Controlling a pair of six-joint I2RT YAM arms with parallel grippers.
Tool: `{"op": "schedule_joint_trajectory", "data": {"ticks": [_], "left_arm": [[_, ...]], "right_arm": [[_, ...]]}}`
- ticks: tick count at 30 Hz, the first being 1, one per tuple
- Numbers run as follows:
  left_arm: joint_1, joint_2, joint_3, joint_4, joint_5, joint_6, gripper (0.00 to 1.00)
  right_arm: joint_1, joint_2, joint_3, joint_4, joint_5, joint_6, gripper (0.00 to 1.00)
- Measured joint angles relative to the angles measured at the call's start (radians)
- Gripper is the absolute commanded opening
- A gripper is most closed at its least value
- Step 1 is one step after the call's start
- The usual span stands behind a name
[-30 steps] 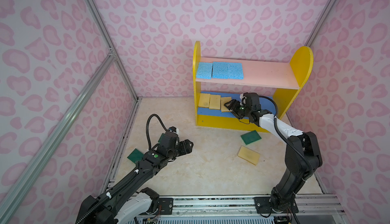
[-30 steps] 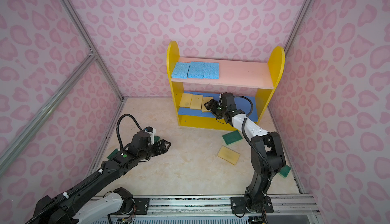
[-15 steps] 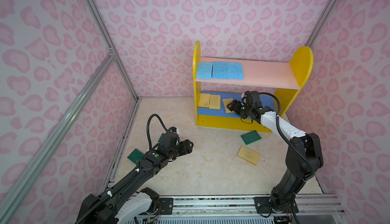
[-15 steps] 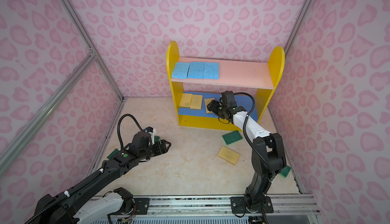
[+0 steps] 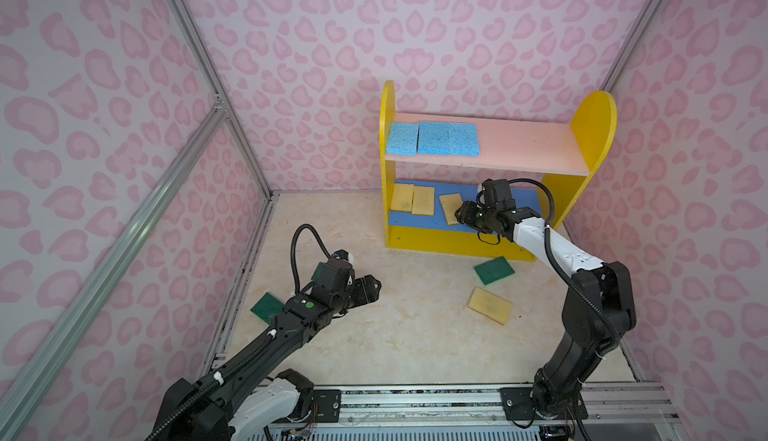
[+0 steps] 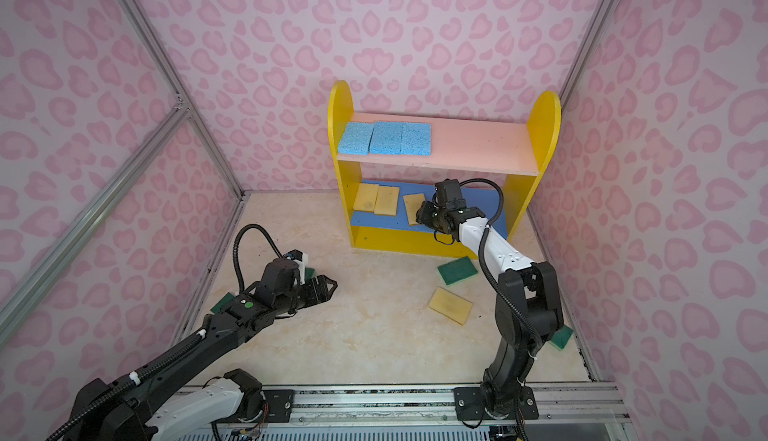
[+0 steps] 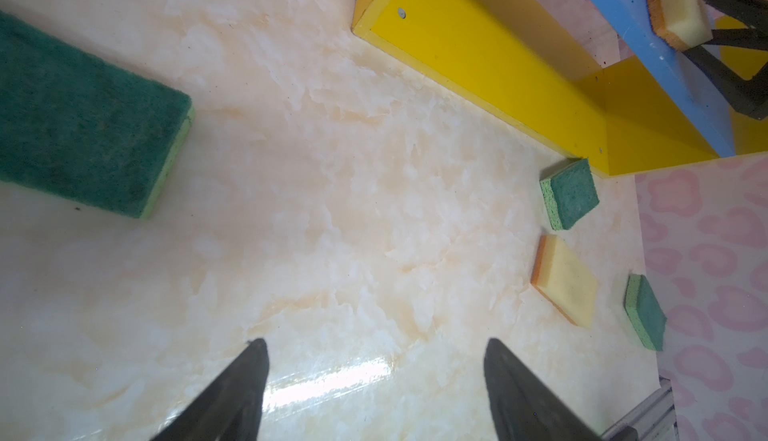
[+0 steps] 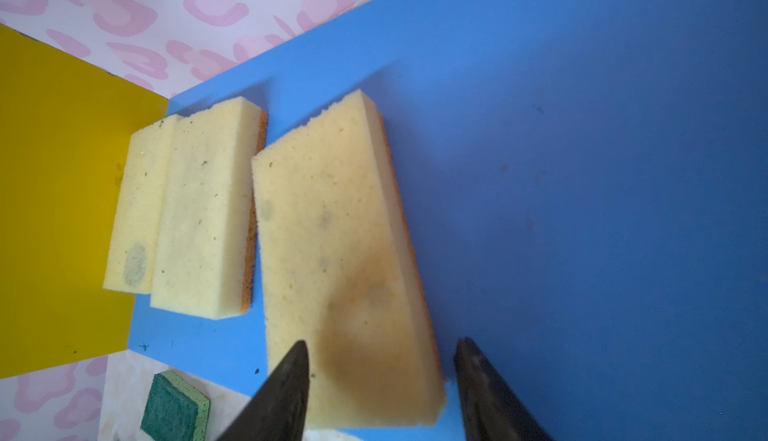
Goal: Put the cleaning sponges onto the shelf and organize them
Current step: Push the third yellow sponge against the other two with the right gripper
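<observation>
The yellow-sided wooden shelf [image 5: 592, 127], at one o'clock, holds three porous light blue sponges [image 5: 432, 138] above and three pale yellow sponges [image 5: 411, 198] below. The right gripper [image 8: 382, 343] straddles the third, grip unclear; the left gripper [image 7: 376, 341] gapes empty. One yellow sponge [image 5: 489, 305] and dark green scouring sponges [image 5: 493, 270] wait on the counter [image 5: 395, 335].

The wooden shelf with yellow rounded sides [image 6: 544, 127] holds three porous light blue sponges [image 6: 384, 138] on its pink board [image 6: 478, 143]. On its blue board [image 6: 374, 222], the right gripper [image 6: 420, 215] is at a tilted pale yellow sponge [image 6: 412, 202].
</observation>
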Motion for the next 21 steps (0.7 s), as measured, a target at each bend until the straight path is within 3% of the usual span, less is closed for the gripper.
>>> {"op": "schedule_joint_trajectory", "data": {"ticks": [6,21], "left_arm": [[0.000,-0.002,0.000,-0.001,-0.006,0.000,0.82],[0.000,-0.008,0.000,-0.023,-0.021,0.003,0.83]], "right_arm": [[0.003,0.038,0.020,0.039,-0.035,0.024,0.36],[-0.006,0.072,0.041,0.069,-0.061,0.060,0.28]]}}
